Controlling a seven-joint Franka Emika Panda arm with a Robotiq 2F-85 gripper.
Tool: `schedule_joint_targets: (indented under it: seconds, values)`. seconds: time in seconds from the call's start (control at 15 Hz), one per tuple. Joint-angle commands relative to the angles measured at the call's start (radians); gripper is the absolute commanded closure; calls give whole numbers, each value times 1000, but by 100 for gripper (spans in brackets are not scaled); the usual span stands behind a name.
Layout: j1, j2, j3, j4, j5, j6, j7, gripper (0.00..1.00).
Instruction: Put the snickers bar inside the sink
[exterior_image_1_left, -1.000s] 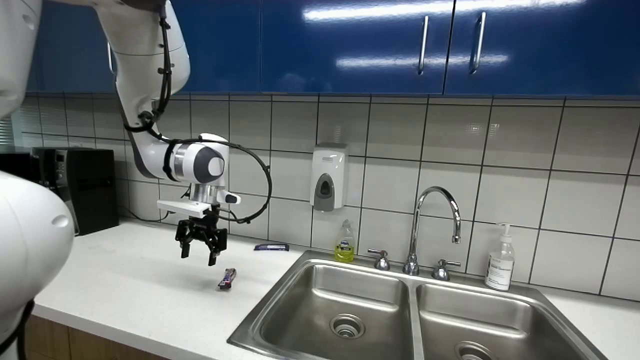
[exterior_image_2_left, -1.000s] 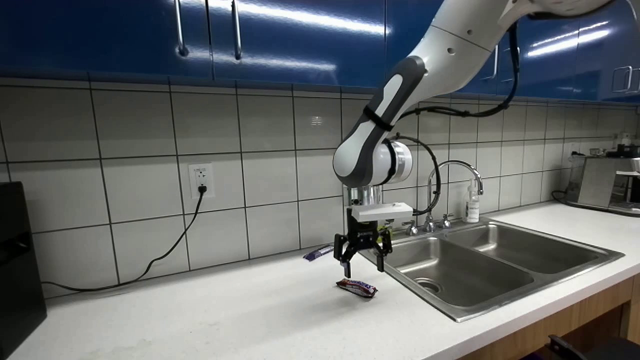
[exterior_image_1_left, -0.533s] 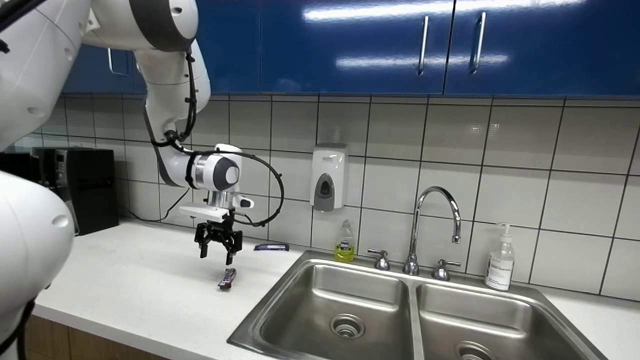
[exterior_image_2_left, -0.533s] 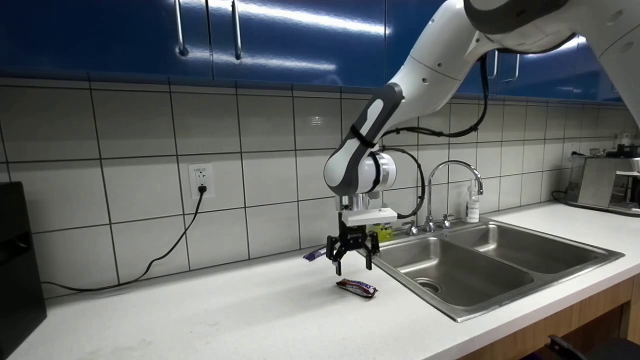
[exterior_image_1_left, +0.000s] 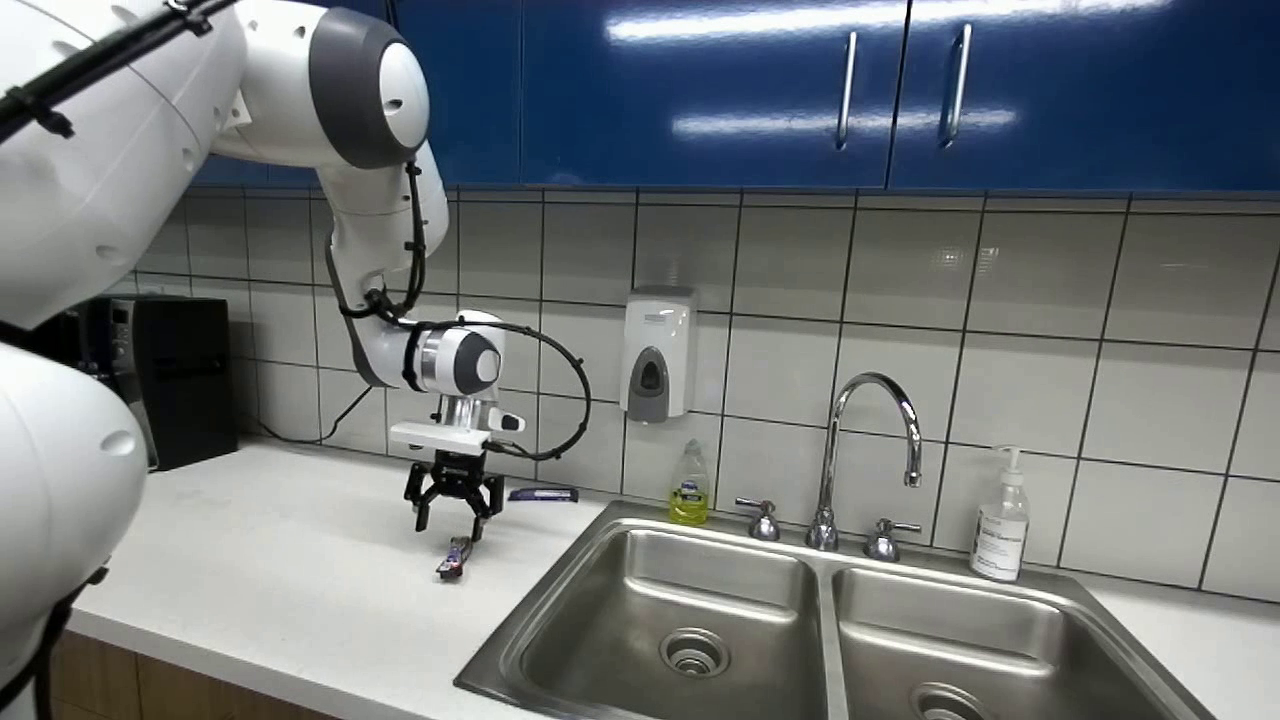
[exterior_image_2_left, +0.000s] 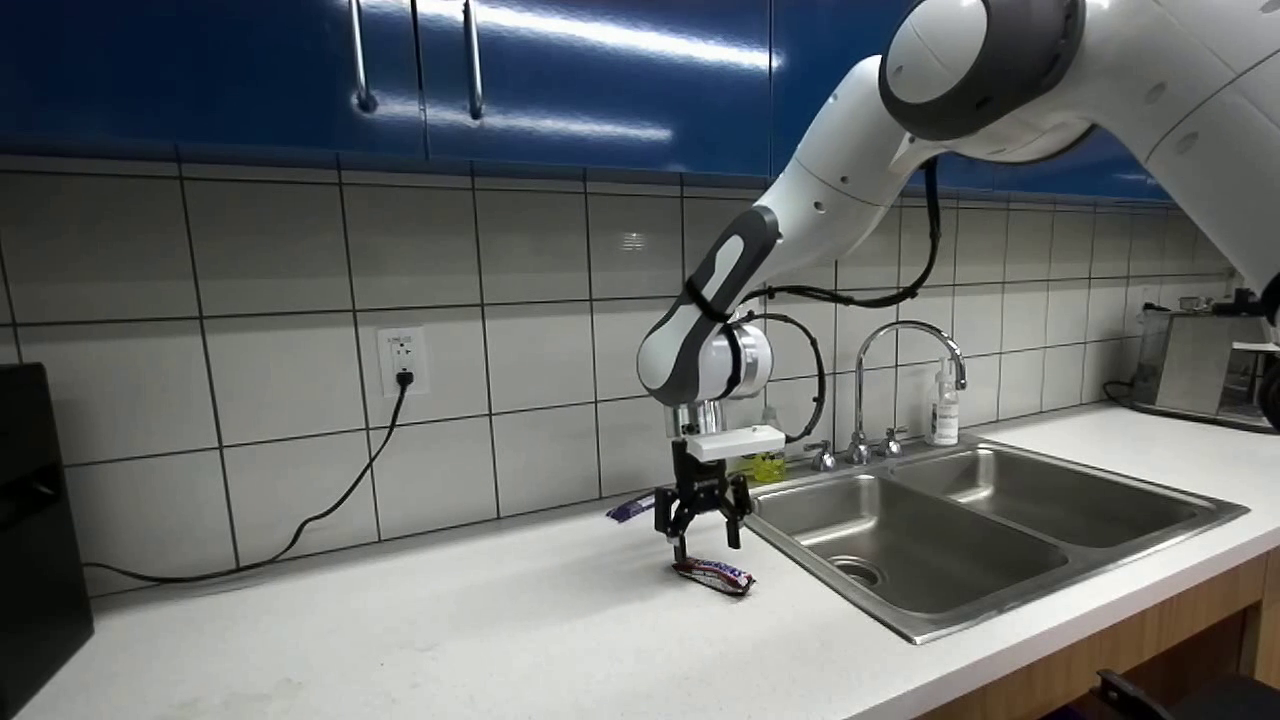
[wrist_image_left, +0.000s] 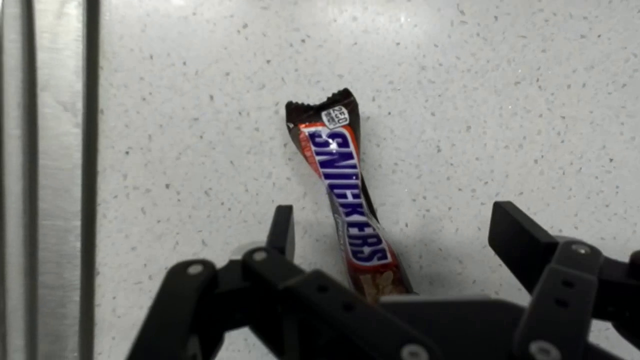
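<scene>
The snickers bar (exterior_image_1_left: 454, 558) lies on the white counter to the left of the sink (exterior_image_1_left: 600, 625) in an exterior view. It also shows in an exterior view (exterior_image_2_left: 714, 576) and the wrist view (wrist_image_left: 345, 185), in a dark wrapper with its label up. My gripper (exterior_image_1_left: 450, 527) is open and points down just above the bar. In the wrist view the fingers (wrist_image_left: 392, 215) stand on both sides of the bar's near half, apart from it. The bar's near end is hidden by the gripper. The sink's metal edge (wrist_image_left: 57, 175) shows at the left.
A purple-wrapped bar (exterior_image_1_left: 543, 494) lies near the wall behind the gripper. A yellow soap bottle (exterior_image_1_left: 689, 485), chrome faucet (exterior_image_1_left: 830, 460) and pump bottle (exterior_image_1_left: 1000, 525) stand along the sink's back. A black machine (exterior_image_1_left: 180, 380) stands at the counter's far left.
My gripper has moved over the snickers bar and come down closer to it, with its wrist turned a little. The fingers have stayed open. The bar has not moved.
</scene>
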Motion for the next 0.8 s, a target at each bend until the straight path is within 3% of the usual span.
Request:
schedule_joint_targets:
  seconds: [0.0,0.73]
  values:
    - [-23,34,6,63,-16,-50,-67,0]
    - [-64,20,24,5,22,43,-141,0]
